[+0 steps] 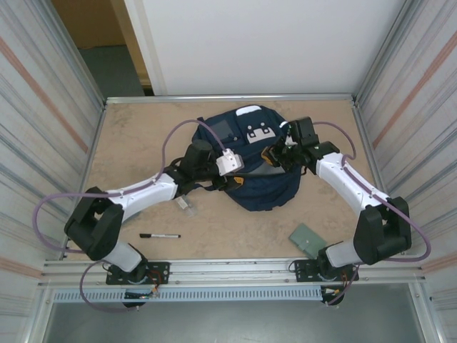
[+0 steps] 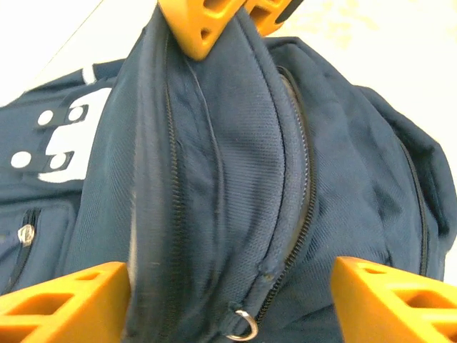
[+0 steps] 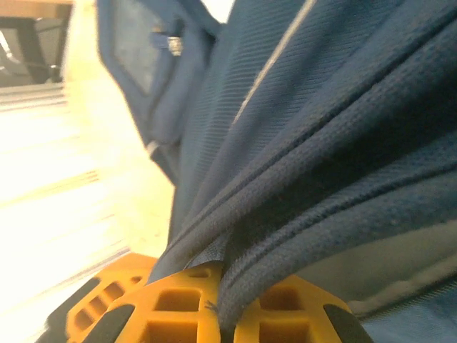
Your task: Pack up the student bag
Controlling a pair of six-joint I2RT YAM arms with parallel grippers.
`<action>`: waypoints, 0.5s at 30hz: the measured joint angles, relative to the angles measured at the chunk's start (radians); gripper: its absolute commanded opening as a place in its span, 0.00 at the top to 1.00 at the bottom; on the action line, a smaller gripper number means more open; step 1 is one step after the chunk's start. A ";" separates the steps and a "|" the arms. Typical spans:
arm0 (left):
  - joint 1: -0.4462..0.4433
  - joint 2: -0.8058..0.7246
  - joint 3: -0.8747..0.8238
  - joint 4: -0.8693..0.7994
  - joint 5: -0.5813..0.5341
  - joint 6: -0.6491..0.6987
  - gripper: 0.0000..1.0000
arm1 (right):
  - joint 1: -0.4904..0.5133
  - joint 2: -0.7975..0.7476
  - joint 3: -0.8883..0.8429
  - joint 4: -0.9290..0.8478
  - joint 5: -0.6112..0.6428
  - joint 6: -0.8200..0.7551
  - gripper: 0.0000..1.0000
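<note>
Navy student bag [image 1: 263,189], just one; right claw [image 3: 214,304] pinches it, left claw [image 2: 228,293] wide.

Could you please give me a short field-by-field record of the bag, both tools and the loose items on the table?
student bag: navy, lying mid-table, a fabric fold raised beside a zip
left tool: open, fingers either side of the raised fold
right tool: shut on a fold of the bag
marker: on the table, near-left of the bag, apart from it
green flat item: on the table by the right arm's base
</note>
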 measured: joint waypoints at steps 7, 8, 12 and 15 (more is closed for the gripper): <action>0.009 -0.101 -0.090 0.018 -0.149 -0.264 0.09 | 0.073 0.020 0.100 0.100 0.072 -0.057 0.98; 0.010 -0.124 -0.116 0.014 -0.175 -0.322 0.09 | 0.082 0.020 0.103 0.126 0.089 -0.080 0.98; 0.010 -0.166 -0.194 0.000 -0.249 -0.577 0.11 | 0.106 0.021 0.104 0.221 0.119 -0.137 0.99; 0.004 -0.164 -0.267 0.035 -0.250 -0.739 0.15 | 0.108 0.025 0.101 0.284 0.124 -0.152 0.99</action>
